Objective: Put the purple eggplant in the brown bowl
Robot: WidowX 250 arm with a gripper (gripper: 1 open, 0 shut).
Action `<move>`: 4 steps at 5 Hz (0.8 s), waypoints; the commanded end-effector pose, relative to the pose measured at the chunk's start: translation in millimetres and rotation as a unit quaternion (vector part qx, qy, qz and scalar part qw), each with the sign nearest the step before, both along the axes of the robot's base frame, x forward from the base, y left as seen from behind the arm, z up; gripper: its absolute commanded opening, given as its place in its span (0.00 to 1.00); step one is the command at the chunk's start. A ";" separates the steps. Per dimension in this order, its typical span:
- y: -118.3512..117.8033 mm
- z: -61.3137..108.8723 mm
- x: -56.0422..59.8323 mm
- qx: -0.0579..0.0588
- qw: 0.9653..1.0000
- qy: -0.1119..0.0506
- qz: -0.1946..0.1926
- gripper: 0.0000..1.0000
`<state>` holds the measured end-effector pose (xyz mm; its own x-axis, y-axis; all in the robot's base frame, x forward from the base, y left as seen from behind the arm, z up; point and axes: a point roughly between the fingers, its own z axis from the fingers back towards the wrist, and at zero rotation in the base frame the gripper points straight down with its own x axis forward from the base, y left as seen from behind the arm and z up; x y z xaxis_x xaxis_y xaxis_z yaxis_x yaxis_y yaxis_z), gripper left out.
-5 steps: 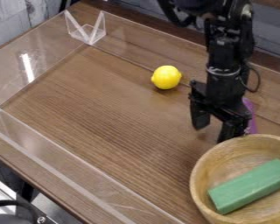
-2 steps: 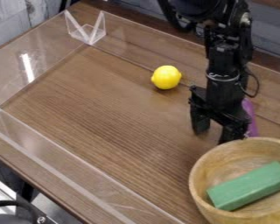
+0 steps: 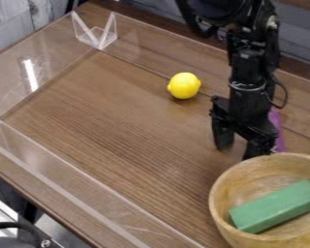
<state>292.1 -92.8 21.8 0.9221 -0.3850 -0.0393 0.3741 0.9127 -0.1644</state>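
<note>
My black gripper (image 3: 243, 145) points straight down, low over the wooden table, with its fingers spread open. Only a strip of the purple eggplant (image 3: 278, 126) shows, just behind and to the right of the right finger; the gripper hides the rest. I cannot tell whether the eggplant lies between the fingers or beside them. The brown bowl (image 3: 224, 191) stands at the front right, just in front of the gripper.
A green rectangular block (image 3: 277, 205) lies inside the bowl. A yellow lemon (image 3: 184, 85) rests on the table left of and behind the gripper. Clear acrylic walls (image 3: 47, 160) run along the table's left and front edges, with a clear stand (image 3: 96, 31) at the back left.
</note>
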 end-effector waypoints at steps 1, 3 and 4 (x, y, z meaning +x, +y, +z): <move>-2.0 7.8 7.4 -0.006 1.000 -0.017 0.000 1.00; -1.0 5.6 8.5 -0.006 1.000 -0.015 0.003 1.00; -0.7 3.9 9.0 -0.007 1.000 -0.013 0.004 1.00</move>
